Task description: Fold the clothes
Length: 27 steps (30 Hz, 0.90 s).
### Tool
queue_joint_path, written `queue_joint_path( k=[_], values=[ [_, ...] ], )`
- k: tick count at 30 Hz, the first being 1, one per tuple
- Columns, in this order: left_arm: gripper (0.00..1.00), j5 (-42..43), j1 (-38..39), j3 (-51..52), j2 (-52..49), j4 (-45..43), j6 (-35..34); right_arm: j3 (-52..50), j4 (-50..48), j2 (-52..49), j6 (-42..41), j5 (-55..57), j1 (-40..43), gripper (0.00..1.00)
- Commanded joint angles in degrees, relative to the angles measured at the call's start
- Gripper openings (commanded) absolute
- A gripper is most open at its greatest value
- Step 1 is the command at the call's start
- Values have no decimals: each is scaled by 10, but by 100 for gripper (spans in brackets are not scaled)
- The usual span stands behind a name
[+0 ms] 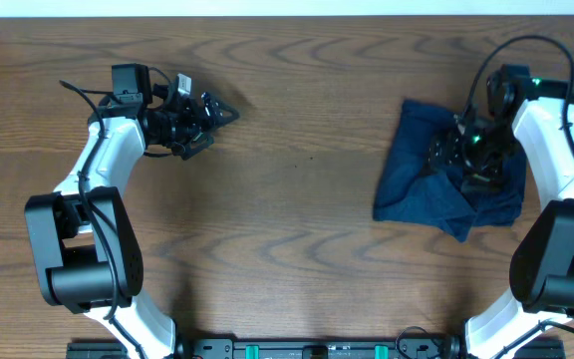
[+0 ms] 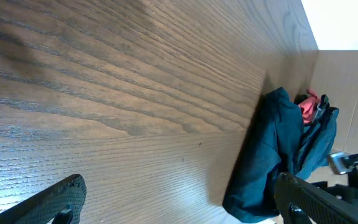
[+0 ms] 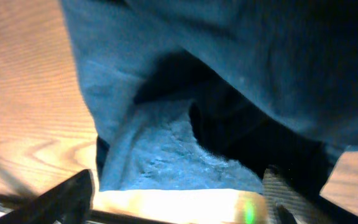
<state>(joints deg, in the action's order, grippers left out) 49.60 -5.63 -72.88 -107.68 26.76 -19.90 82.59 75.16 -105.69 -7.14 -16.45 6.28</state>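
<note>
Overhead, the clothes (image 1: 446,184) are seen as a crumpled dark blue heap on the right half of the wooden surface (image 1: 297,229), lying loose, with one corner trailing toward the near left. The right arm (image 1: 556,150) is bent in over the heap, and the right jaws are found over its upper middle, raised above the fabric. From the right wrist view, the two fingers (image 3: 73,196) are seen spread well apart at the bottom of the frame, with creased blue cloth and a dark fold filling the space ahead of them; nothing is seen pinched between them. Over on the far left of the surface, the left arm (image 1: 98,170) is stretched out, and the left jaws are pointed toward the heap, well apart from it. From the left wrist view, those jaws are shown spread wide, with bare wood grain between them. A red item (image 2: 309,107) is glimpsed just behind the heap, partly hidden by it.
</note>
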Motion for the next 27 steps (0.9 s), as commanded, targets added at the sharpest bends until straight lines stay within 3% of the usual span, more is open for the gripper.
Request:
queue_joint_path(
  k=[1, 2, 4, 5, 8, 9, 10, 11, 13, 14, 16, 20, 27],
  values=[
    [98, 10, -2, -11, 11, 1, -4, -7, -4, 6, -9, 1, -2, 50],
    [98, 10, -2, -11, 11, 1, -4, -7, -4, 6, -8, 1, -3, 41],
    [98, 10, -2, -11, 11, 1, -4, -7, -3, 6, -4, 1, -6, 9],
    [98, 10, -2, -11, 11, 2, -4, -7, -1, 6, 0, 1, -10, 1],
    [98, 42, 3, -11, 10, 0, 7, -7, 0, 6, 17, 3, -19, 1],
    [98, 61, 9, -11, 10, -1, 16, -5, 0, 7, 19, 11, -20, 7],
    [98, 71, 16, -11, 10, -1, 21, -2, -2, 8, 19, 23, -20, 21],
    [98, 72, 28, -11, 10, -2, 21, 3, -1, 9, 19, 35, -19, 47],
    [98, 72, 50, -11, 9, -7, 21, 23, 5, 9, 19, 41, -16, 69],
    [98, 72, 66, -11, 9, -12, 21, 38, 14, 9, 22, 42, -14, 86],
    [98, 72, 96, -11, 6, -21, 21, 75, 34, 9, 25, 42, -12, 91],
    [98, 72, 150, -11, 3, -45, 21, 167, 84, 9, 31, 42, -13, 87],
    [100, 67, 217, -7, -31, -113, 7, 340, 162, 9, 25, 34, -13, 88]
  ],
)
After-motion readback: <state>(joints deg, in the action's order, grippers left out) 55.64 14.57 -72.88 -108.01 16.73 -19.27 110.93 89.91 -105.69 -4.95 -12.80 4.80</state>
